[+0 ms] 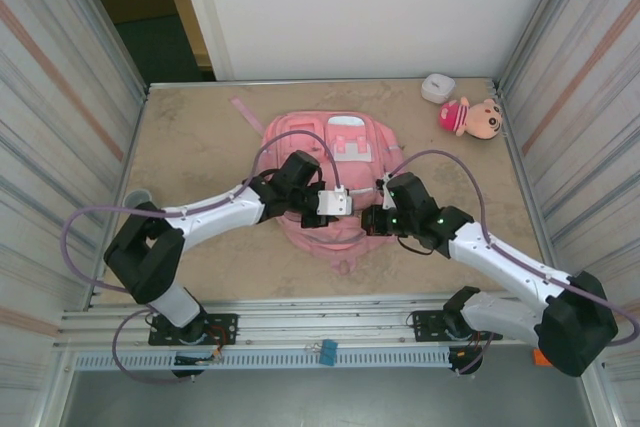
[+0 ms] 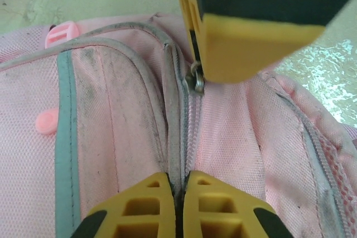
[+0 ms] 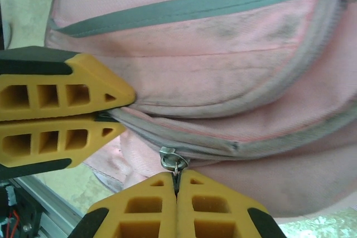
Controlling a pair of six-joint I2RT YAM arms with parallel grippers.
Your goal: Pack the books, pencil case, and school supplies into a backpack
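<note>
Backpack [image 1: 300, 137] flat in the middle of the table [image 1: 200, 147], front pockets up, one strap [image 1: 243, 112] trailing off toward the far left. Pink mesh fabric, scuffed grey around the pockets, with a grey-green trim stripe [image 2: 66, 137] and a pink buckle [image 2: 58, 33] near one edge. Grey-edged zip seam [image 2: 177, 132] running between two pocket panels, small metal zip pull [image 3: 172, 159] hanging on it.

Left gripper [image 2: 178, 185] clamped shut on the backpack at that seam, yellow fingertips pressed together over the fabric edge. Right gripper [image 3: 177, 185] closed tight on the zip pull, ring pinched between its tips. Both grippers near each other along the same seam, not touching, and nose to nose over the near half of the backpack in the top view.

Arms reaching in from the near edge, elbows out to their own sides, purple cables looping above.

Far right corner of the table: plush doll [image 1: 472, 117] lying down, small white case [image 1: 437, 87] just beside it toward the back wall, both well apart from the backpack. Ribbed metal walls left and right, white panel behind.
</note>
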